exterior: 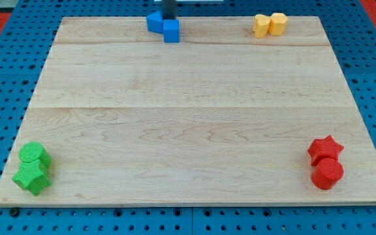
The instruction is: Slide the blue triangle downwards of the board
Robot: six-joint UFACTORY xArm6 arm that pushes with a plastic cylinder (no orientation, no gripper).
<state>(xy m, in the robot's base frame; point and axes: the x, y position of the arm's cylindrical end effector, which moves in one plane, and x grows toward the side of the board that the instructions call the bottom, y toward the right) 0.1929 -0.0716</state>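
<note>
Two blue blocks sit together at the view's top, left of centre, on the wooden board (188, 130). The left one (153, 22) looks like the blue triangle. The right one (171, 31) is a blue cube, touching it. My dark rod comes down from the view's top edge, and my tip (168, 18) sits just behind the two blue blocks, between them. It appears to touch them, but the contact is partly hidden.
Two yellow blocks (269, 25) stand side by side at the top right. Two green blocks (32, 168) sit at the bottom left corner. A red star (324, 149) and a red round block (328, 173) sit at the bottom right. Blue pegboard surrounds the board.
</note>
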